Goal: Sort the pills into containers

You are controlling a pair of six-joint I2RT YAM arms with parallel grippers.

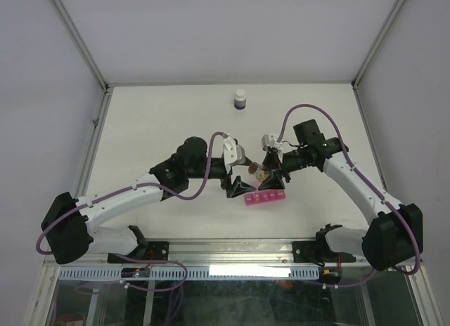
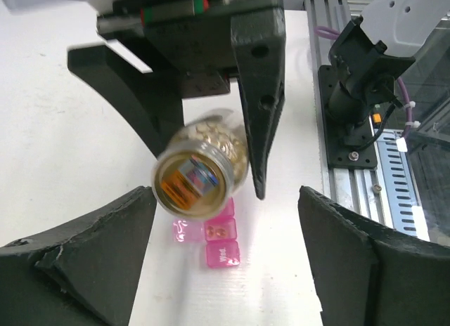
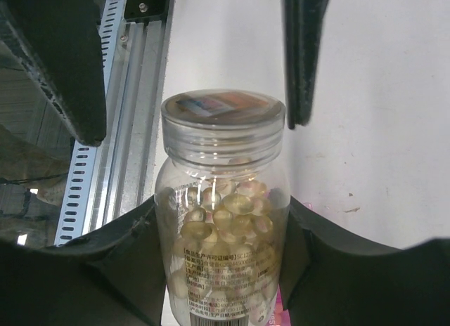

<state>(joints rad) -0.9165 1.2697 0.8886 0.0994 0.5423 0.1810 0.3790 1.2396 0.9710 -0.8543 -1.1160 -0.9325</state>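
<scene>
Now, near the centre of the overhead view, the left gripper (image 1: 239, 187) stands open either side of the cap (image 3: 221, 108) of the clear bottle (image 3: 221, 220), holding nothing. The pills (image 2: 214, 140) sit inside that bottle, which the right gripper (image 1: 271, 180) clamps at centre-right, just above the pink pill organiser (image 2: 211, 242). To uncap cleanly, I'd close squarely on the cap rim and twist while the bottle is braced steady over the compartments.
</scene>
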